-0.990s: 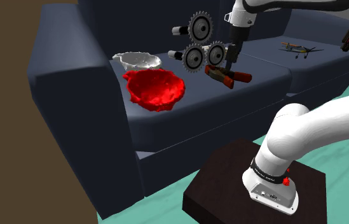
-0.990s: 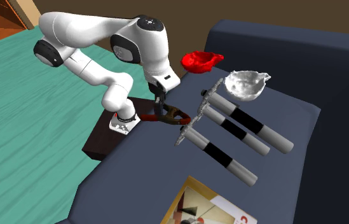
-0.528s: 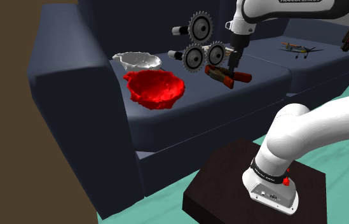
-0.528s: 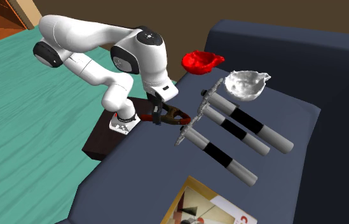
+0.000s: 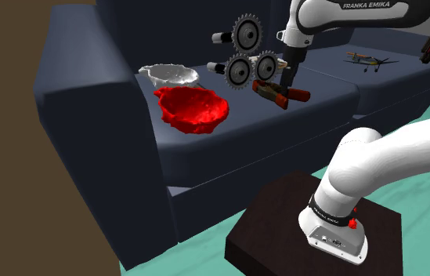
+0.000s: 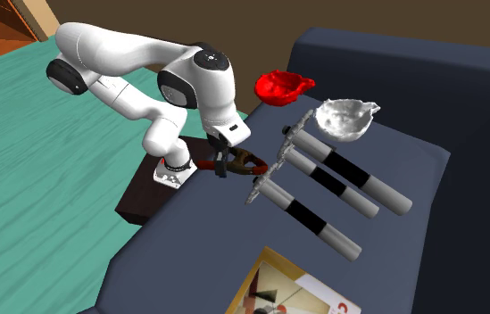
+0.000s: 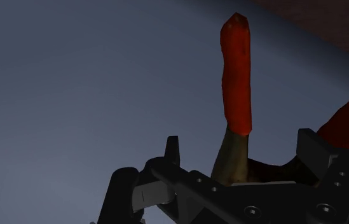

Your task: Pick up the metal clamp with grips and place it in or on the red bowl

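While the gripper (image 7: 233, 167) held its fingers parted, gripping nothing, the clamp (image 7: 236, 83) lay on the sofa seat (image 7: 71, 95) right between them, probably stiff and fairly light, best pinched across its metal neck rather than the rounded red grips.

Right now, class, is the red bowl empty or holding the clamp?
Empty: the clamp lies on the sofa seat, apart from the red bowl.

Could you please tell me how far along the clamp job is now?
Approach looks done: the gripper straddles the clamp on the sofa. In hand: the grasp, fingers open. Left: closing, lifting, carrying to the red bowl.
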Controlling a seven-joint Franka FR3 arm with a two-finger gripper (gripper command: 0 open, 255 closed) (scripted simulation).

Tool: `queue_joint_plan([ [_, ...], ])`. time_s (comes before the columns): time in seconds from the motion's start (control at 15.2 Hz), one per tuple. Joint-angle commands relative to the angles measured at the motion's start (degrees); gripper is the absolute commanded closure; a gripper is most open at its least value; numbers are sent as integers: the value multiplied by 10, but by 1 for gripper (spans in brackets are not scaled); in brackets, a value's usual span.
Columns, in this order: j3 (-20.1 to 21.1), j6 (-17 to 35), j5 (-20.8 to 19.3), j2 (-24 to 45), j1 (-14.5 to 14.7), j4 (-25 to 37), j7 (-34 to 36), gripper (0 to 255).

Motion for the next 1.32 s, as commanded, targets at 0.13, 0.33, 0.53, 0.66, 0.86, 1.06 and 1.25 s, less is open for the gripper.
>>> queue_joint_plan([
  [0.13,0,0,0,0,0,0,0,255],
  [0.33,0,0,0,0,0,0,0,255],
  [0.53,0,0,0,0,0,0,0,255],
  [0.66,0,0,0,0,0,0,0,255],
  [0.86,4,-21,4,4,2,25,-2,255],
  [1.06,8,-42,8,10,4,52,-4,255],
  [1.25,11,-62,12,17,6,79,-6,255],
])
